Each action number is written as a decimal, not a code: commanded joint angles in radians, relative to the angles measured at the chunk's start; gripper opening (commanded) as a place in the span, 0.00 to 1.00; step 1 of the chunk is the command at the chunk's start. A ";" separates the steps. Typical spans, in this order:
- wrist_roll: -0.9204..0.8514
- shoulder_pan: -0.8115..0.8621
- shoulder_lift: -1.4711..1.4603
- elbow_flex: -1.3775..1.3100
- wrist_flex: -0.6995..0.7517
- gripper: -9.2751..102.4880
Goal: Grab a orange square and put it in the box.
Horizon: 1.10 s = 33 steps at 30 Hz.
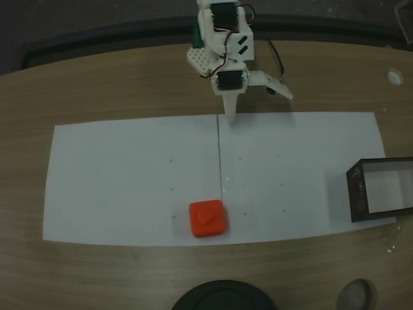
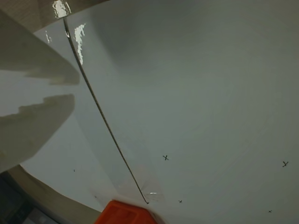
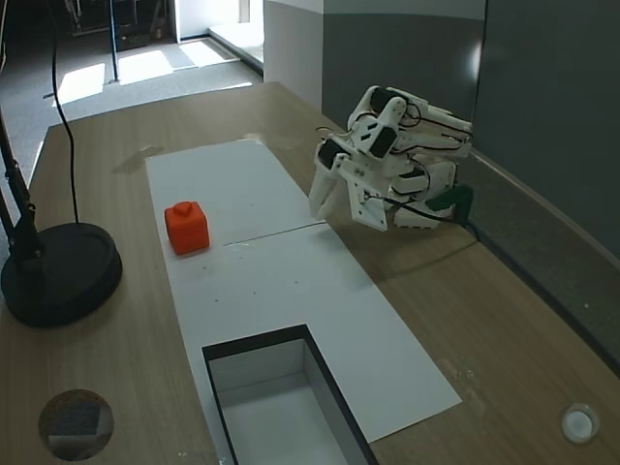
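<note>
The white arm [image 1: 222,45] sits folded at the top centre of a fixed view, with its gripper [image 1: 248,97] pointing down at the far edge of the white paper [image 1: 116,174]. One finger [image 1: 230,103] tapers to a point over the paper's dark seam line [image 1: 219,155], and the other finger [image 1: 274,84] splays out to the right, so the jaws stand open with nothing between them. In another fixed view the gripper [image 3: 339,199] hangs right of centre, just above the paper [image 3: 291,281].

The orange square [image 1: 208,218] lies on the paper in the lower middle of a fixed view, just left of the seam line and well apart from the gripper. In another fixed view the square [image 3: 186,228] is at the left, near a round black base [image 3: 58,271]. In the wrist view only its top edge [image 2: 124,213] peeks in at the bottom of the frame, by the end of the seam line [image 2: 103,121].

The box [image 1: 381,190] rests at the right edge of a fixed view, partly on the paper, on the wooden table [image 1: 97,84]. In another fixed view the box [image 3: 281,402] sits at the bottom centre, its pale inside bare.
</note>
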 commanded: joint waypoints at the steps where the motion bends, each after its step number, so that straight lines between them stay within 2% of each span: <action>1: 0.003 -0.002 0.021 -0.066 0.017 0.08; 31: 0.005 -0.003 0.021 -0.066 0.015 0.08; 33: -0.005 -0.021 0.021 -0.064 -0.031 0.08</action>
